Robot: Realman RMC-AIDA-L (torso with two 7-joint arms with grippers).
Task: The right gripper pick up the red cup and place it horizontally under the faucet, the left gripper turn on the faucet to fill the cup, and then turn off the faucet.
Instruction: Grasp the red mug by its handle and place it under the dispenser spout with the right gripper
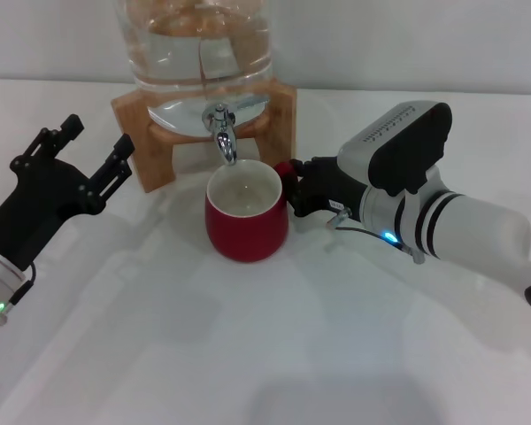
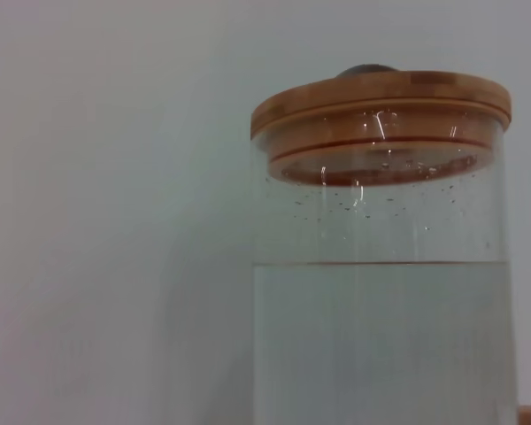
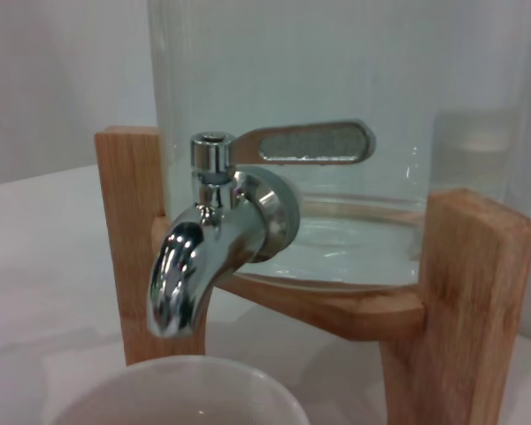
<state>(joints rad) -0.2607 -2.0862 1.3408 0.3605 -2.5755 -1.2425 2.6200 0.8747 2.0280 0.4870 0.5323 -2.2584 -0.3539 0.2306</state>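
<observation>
No brand, label or writing can be read on anything. One red cup stands upright on the white bench directly below the one faucet of the single glass jar in its wooden stand, toward the far edge. The right gripper pinches the cup's handle in its jaws. The left gripper hovers near the stand, jaws spread.

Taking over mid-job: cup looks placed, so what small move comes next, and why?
Probably bring the left claw in toward the faucet lever. The red cup stands upright on the table under the spout, empty inside, with the right claw at its handle. The left claw is open, off to the side by the wooden stand, not touching the faucet.
</observation>
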